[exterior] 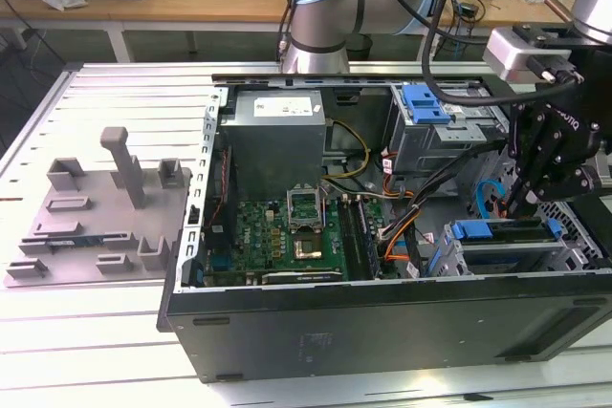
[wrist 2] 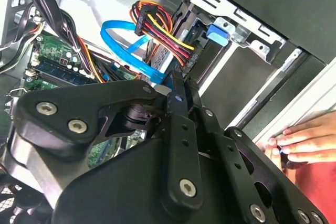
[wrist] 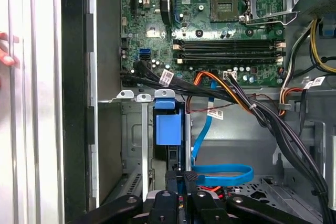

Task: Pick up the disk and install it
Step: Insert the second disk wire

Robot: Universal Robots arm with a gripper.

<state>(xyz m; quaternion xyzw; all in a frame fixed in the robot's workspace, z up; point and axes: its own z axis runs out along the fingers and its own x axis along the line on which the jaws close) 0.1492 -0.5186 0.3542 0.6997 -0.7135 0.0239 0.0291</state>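
Note:
The disk (exterior: pixel 497 229) sits in the lower drive bay of an open computer case (exterior: pixel 382 332), at the exterior view's right. Its blue carrier frame faces up. In the first wrist view the disk (wrist: pixel 168 124) stands edge-on between the bay's metal rails. My gripper (exterior: pixel 521 205) hangs just above the carrier, and its black fingers come together in a narrow tip. Both wrist views show the gripper (wrist: pixel 183 174) (wrist 2: pixel 178 85) shut, with its tips at the disk's end. I cannot tell if they pinch any part of it.
A blue flat cable (wrist: pixel 220 174) loops beside the bay. Black and orange cable bundles (wrist: pixel 236 98) cross from the motherboard (exterior: pixel 287 226). A blue clip tops a silver cage (exterior: pixel 426 102) behind. A person's hands are beyond the case. A grey fixture plate (exterior: pixel 96 217) lies to the left.

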